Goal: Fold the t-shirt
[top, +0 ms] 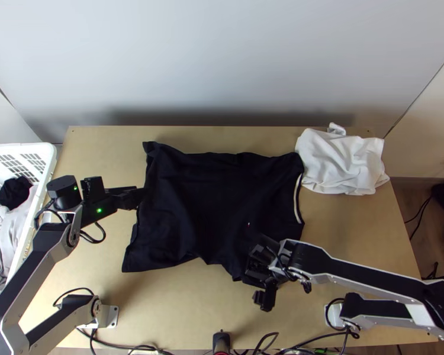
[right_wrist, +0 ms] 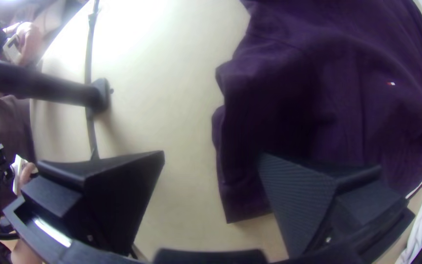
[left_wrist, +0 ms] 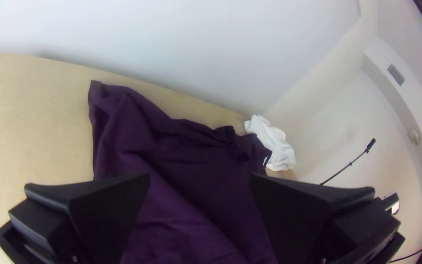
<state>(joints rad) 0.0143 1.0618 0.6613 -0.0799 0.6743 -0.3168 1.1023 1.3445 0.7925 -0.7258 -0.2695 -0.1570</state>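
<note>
Black fabric takes centre stage from above: it's the shirt (top: 192,201), spread rumpled across the middle of the counter (top: 180,307), its near edge uneven, with a white stripe (top: 298,198) down the right side. Over at its left edge we have the left claw (top: 136,198), while the right claw (top: 260,275) is at the near edge, towards the right. White cloth (top: 340,163) lies loosely bunched at the far right, right beside the shirt, and off to the left stands the white basket (top: 21,147) with clothes inside.

Over to the left wrist view, and the left claw (left_wrist: 199,178) is wide, nothing gripped, the shirt spreading out between and beyond its fingers (left_wrist: 108,205).

Now the right wrist view: the right claw (right_wrist: 211,154) is wide too, holding nothing, one finger over the shirt's rumpled edge, the other over bare counter. Look there, a small red-and-white mark (right_wrist: 390,83) on the fabric!
</note>
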